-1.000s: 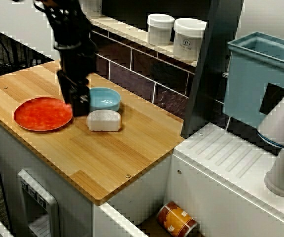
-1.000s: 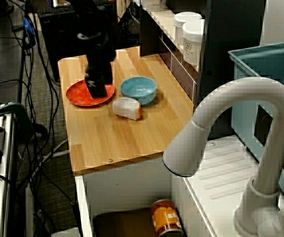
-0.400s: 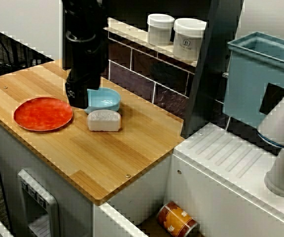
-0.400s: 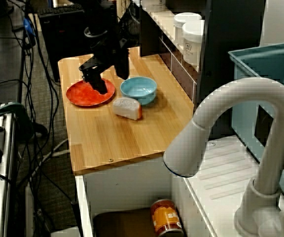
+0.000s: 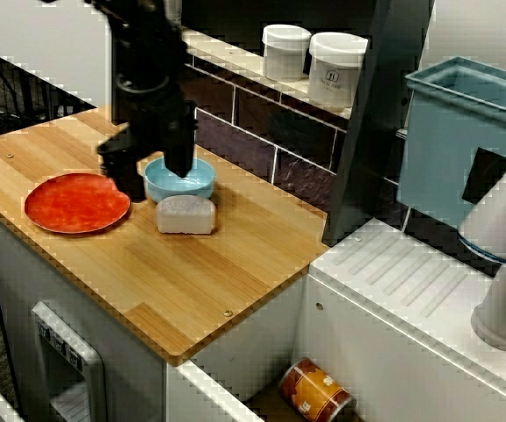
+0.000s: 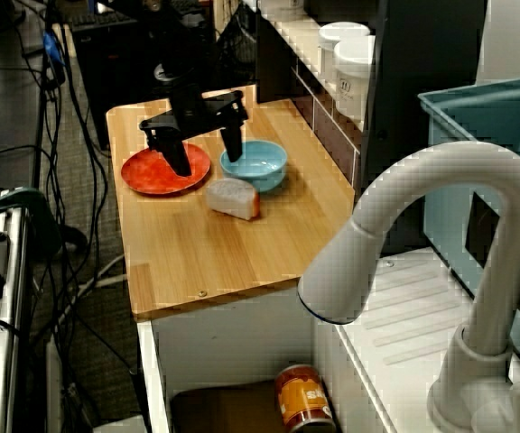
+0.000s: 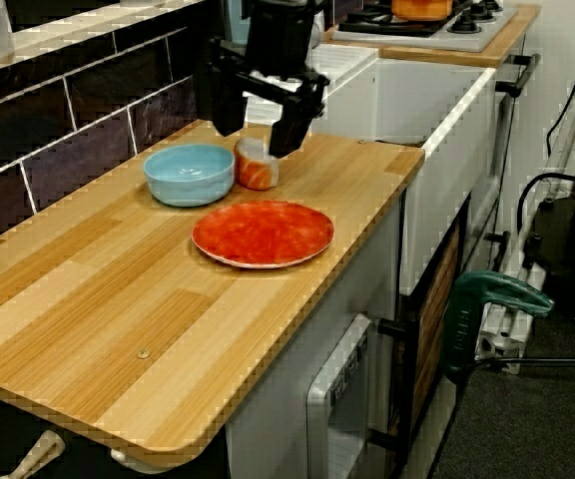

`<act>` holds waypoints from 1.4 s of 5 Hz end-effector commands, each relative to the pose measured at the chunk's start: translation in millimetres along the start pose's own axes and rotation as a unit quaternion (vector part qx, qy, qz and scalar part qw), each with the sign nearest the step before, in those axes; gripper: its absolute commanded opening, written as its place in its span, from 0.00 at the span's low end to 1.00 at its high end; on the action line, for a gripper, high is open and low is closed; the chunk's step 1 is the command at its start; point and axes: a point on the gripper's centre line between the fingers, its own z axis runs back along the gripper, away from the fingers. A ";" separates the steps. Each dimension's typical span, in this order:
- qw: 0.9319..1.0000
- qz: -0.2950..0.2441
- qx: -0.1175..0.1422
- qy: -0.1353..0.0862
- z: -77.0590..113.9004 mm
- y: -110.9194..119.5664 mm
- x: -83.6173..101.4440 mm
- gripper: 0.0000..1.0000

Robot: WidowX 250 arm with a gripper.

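Observation:
My black gripper [image 5: 150,170] hangs open and empty just above the wooden counter [image 5: 183,281]. One finger is over the edge of a red plate [image 5: 73,204], the other over the rim of a light blue bowl [image 5: 190,181]. A white block with an orange end [image 5: 185,214] lies just in front of the bowl. The view from the sink side shows the gripper [image 6: 205,150] spread wide between plate [image 6: 150,177] and bowl [image 6: 258,164], with the block [image 6: 233,198] nearer. From the counter's end, the gripper [image 7: 258,124] hovers over the block [image 7: 256,168], behind the plate [image 7: 263,233] and bowl [image 7: 189,172].
Two white jars [image 5: 285,51] [image 5: 336,69] stand on the tiled ledge behind. A teal bin [image 5: 464,132] and a white faucet [image 6: 441,271] are at the sink side, past a ribbed drainboard [image 5: 411,281]. An orange can [image 5: 314,391] lies below the counter.
The gripper turned about its axis, shifted toward the bowl and spread its fingers wide. Plate, bowl and block stayed put.

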 end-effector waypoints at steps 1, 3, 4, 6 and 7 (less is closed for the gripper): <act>0.999 -0.014 0.044 0.007 7.6 -4.1 -20.3 1.00; 0.999 0.007 0.039 -0.003 8.6 3.4 -27.8 1.00; 0.999 0.024 0.034 0.003 5.4 15.1 -28.3 1.00; 0.999 0.043 0.021 0.016 -11.6 25.4 -24.9 1.00; 0.998 0.054 0.036 0.025 -15.3 21.8 -25.4 1.00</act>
